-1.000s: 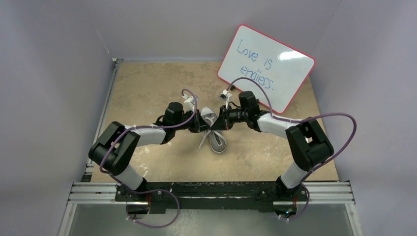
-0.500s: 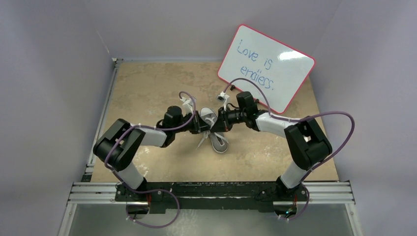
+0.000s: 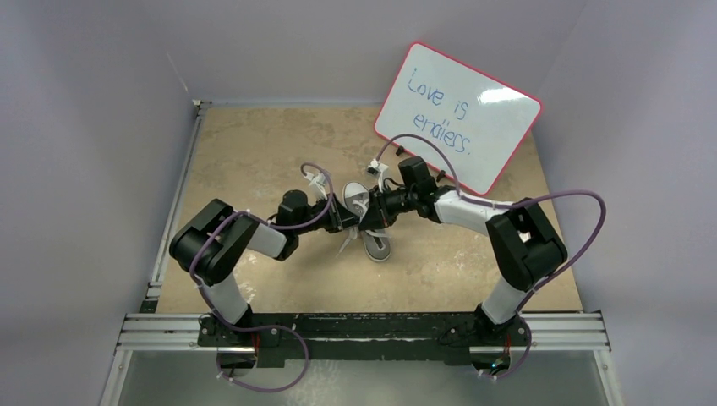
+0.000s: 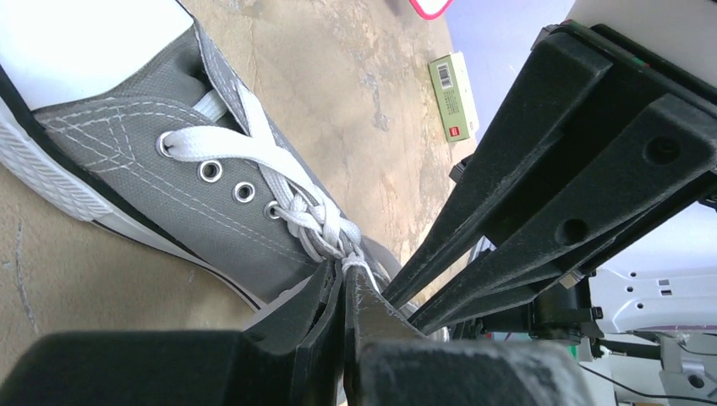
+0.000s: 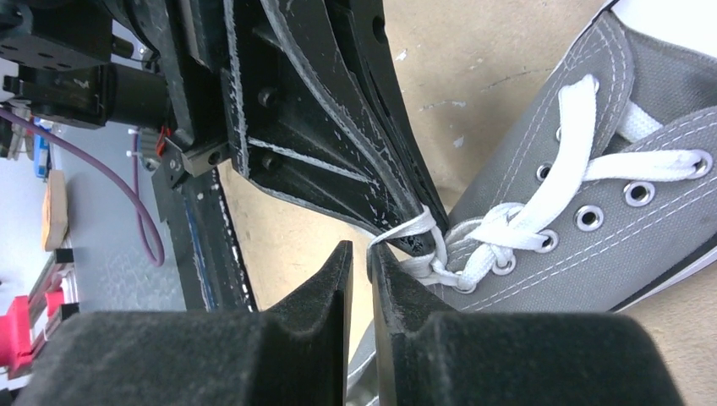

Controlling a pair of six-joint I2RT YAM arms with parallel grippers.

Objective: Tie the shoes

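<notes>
The grey sneaker [image 3: 377, 246] lies mid-frame in the top view, on the table [image 3: 245, 152] between both arms. The left pincer [image 4: 345, 283] is pressed together on the white laces [image 4: 279, 182] at their crossing. The right pincer [image 5: 369, 254], nearly closed, is opening there, with a strand still between its jaws.

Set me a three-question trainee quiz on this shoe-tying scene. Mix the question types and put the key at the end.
1. True or false: the left claw hangs wide open, away from the sneaker.
2. The whiteboard reads: A) Tie it tight B) Love is endless C) Stay calm.
3. Fill in: the left claw pinches a white ____.
Key: 1 false, it is shut on the lace; 2 B; 3 lace.
</notes>
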